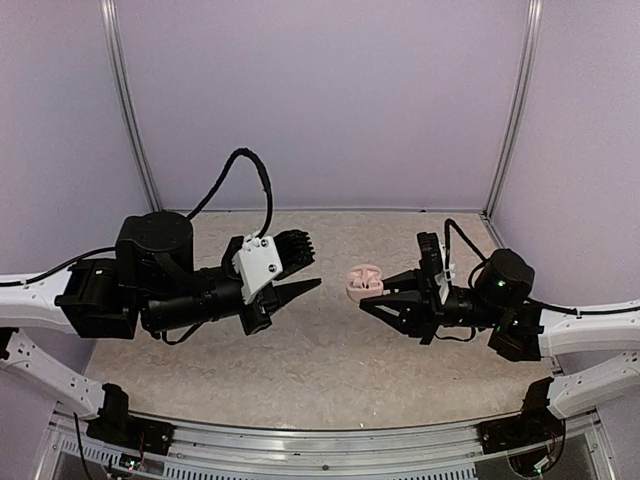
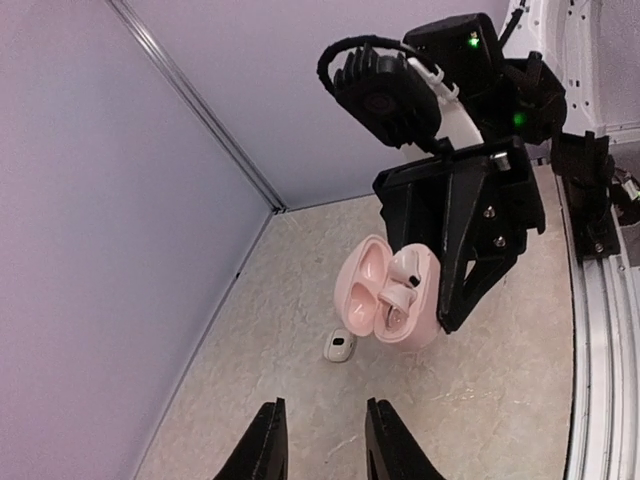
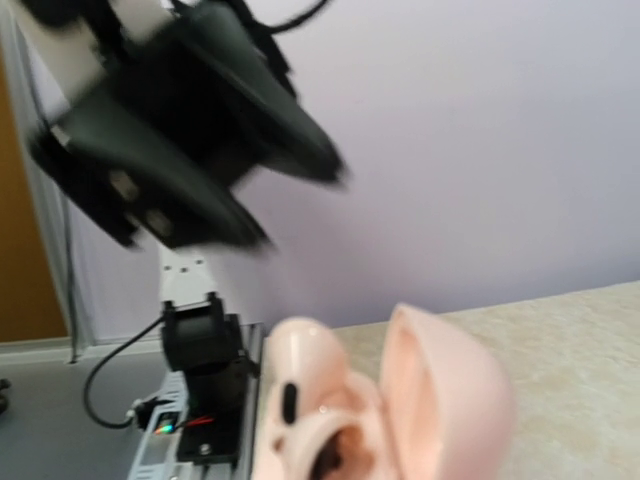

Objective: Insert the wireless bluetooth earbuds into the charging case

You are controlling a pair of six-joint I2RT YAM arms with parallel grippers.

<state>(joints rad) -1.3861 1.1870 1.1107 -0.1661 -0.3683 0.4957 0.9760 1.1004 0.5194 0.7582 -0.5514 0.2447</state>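
Jaws of the left gripper (image 2: 325,445) stand apart at the bottom of its wrist view, holding nothing, with the marbled table (image 2: 480,400) showing between them. Just beyond them we find a loose earbud (image 2: 340,346), small and white with a dark spot, lying flat on the table. Nearer than that, held up in the air by the right gripper, is the charging case (image 2: 420,325), pale pinkish white, with its lid swung open. A seated earbud (image 2: 407,270) rests in one well.

Behind the case hangs the right gripper (image 2: 455,315), its pointed black fingers pointing sideways, about level. One tip is against the case's far side, helping to hold it. Those jaws stand a little apart, though the right wrist view gives us only the blurred open case close below.

From above, the case lies between the two grippers, held by the right one. Past them rises the lilac back wall (image 1: 320,100).
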